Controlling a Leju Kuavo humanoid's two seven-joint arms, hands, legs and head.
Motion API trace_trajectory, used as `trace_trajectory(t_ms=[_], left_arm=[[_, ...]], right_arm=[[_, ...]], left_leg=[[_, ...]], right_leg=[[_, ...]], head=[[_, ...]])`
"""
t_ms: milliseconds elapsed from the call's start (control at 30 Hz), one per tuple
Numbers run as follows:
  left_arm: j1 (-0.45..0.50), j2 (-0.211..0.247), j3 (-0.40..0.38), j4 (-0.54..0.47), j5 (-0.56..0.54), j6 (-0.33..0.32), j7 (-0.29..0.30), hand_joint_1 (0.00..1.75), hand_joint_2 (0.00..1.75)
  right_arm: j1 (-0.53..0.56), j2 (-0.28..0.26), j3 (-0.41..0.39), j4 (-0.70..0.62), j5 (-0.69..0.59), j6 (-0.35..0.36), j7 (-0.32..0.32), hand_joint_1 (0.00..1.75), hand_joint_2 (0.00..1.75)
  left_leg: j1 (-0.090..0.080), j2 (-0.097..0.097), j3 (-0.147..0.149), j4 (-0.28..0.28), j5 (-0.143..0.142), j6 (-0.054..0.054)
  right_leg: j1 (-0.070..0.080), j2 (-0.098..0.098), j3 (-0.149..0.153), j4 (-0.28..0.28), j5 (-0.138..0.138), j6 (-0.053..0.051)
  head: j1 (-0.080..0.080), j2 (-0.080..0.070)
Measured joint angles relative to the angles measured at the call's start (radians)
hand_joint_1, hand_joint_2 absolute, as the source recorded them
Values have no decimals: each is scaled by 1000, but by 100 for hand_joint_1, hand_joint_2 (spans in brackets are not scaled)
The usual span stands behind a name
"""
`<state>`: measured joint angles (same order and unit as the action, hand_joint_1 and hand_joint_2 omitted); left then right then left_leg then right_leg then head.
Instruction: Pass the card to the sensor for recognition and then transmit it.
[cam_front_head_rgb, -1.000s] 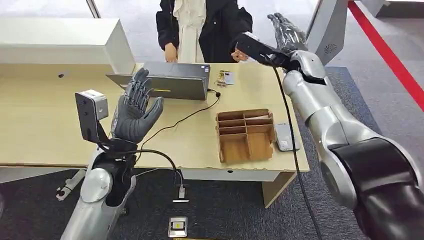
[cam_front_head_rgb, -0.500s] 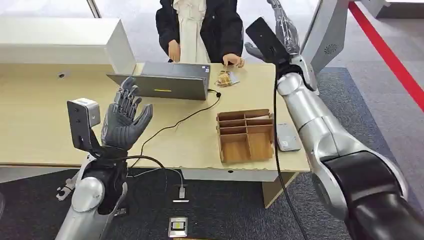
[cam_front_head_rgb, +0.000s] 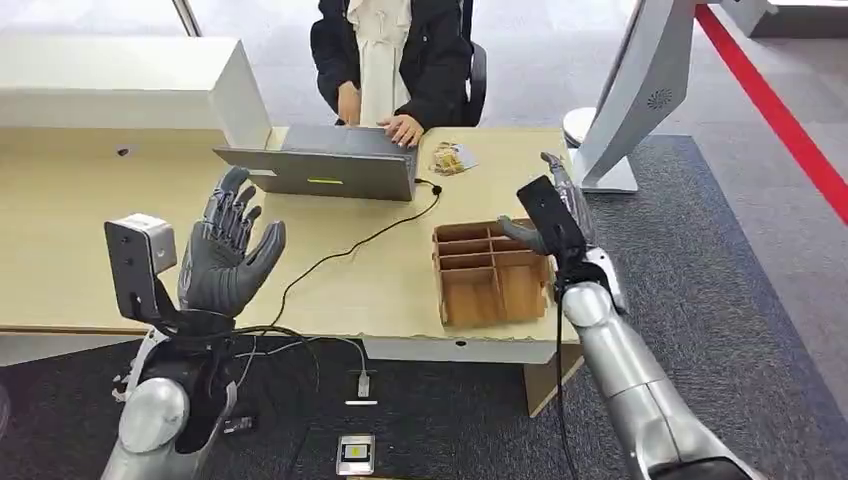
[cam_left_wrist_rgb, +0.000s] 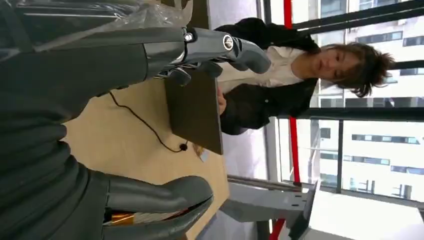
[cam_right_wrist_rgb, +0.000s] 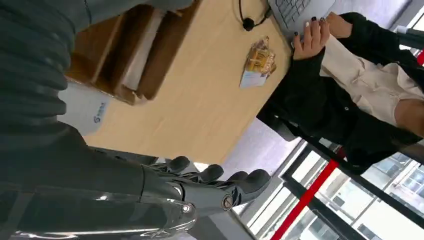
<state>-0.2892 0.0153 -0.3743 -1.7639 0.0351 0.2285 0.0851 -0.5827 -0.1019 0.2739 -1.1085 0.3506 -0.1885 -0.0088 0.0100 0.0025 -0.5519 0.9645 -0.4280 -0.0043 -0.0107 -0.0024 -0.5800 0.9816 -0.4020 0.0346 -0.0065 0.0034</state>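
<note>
A pale wooden surface (cam_front_head_rgb: 90, 240) carries a grey laptop (cam_front_head_rgb: 330, 165) at its far edge, with a black cable (cam_front_head_rgb: 340, 250) trailing from beside it across to the near edge. Near the right end sits a brown divided tray (cam_front_head_rgb: 490, 272) — a grey sensor pad (cam_right_wrist_rgb: 85, 107) lies just beside it — and a small packet of cards (cam_front_head_rgb: 452, 157) rests right of the laptop.

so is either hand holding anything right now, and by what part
Nothing is held. The left hand is raised with its fingers spread and its palm bare, and the right hand near the wooden organizer is open too, fingers extended with nothing between them.
</note>
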Motion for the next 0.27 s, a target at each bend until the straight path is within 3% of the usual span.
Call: trace_trajectory(t_ms=[267], left_arm=[[-13, 3, 9, -1, 14, -16, -26, 0, 175]], right_arm=[[42, -3, 0, -133, -13, 18, 10, 0, 175]], left_leg=[[0, 0, 0, 0, 0, 0]], right_leg=[[0, 0, 0, 0, 0, 0]], head=[[0, 0]])
